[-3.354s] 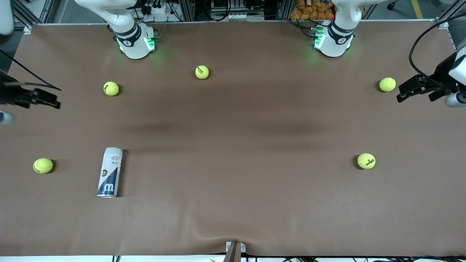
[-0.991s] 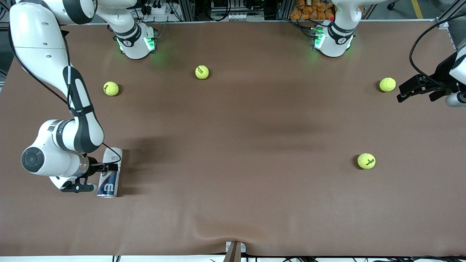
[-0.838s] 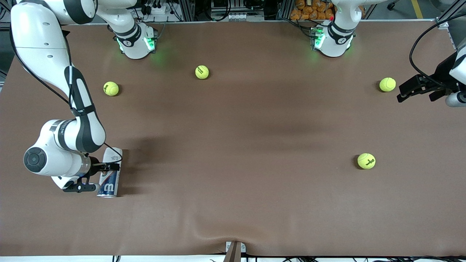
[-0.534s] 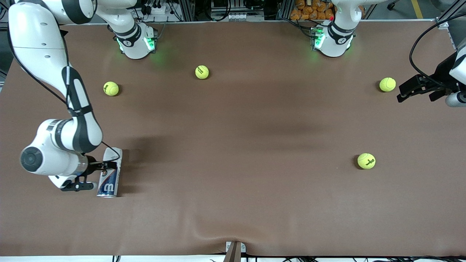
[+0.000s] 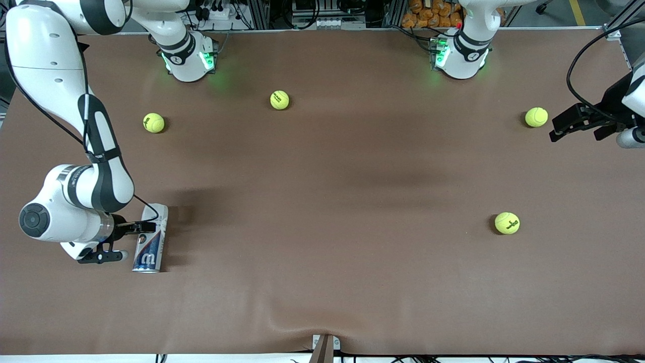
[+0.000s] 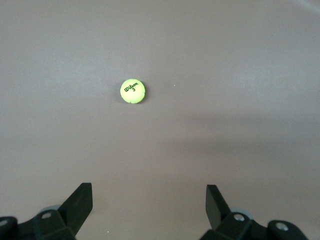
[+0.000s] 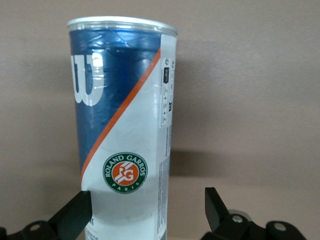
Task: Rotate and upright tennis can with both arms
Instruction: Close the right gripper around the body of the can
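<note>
The tennis can (image 5: 150,239) lies on its side on the brown table, toward the right arm's end, with its silver rim pointing at the front camera. My right gripper (image 5: 143,227) is low over the can's white end, open. In the right wrist view the can (image 7: 122,125) stands between the fingers (image 7: 75,212): one finger is at the can's edge and the other is apart from it, so the gripper (image 7: 147,200) is not closed on it. My left gripper (image 5: 554,135) waits open and empty at the left arm's end of the table, and also shows in its wrist view (image 6: 149,195).
Several yellow tennis balls lie about: one (image 5: 153,122) and one (image 5: 279,100) near the bases, one (image 5: 536,117) beside the left gripper, one (image 5: 507,223) nearer the front camera, also in the left wrist view (image 6: 132,91). The cloth bulges at the front edge (image 5: 282,322).
The right arm swung in from the table's end and came down over the can, hiding a ball beside it. In the last half second its wrist drifted slightly outward. The left arm has not moved.
</note>
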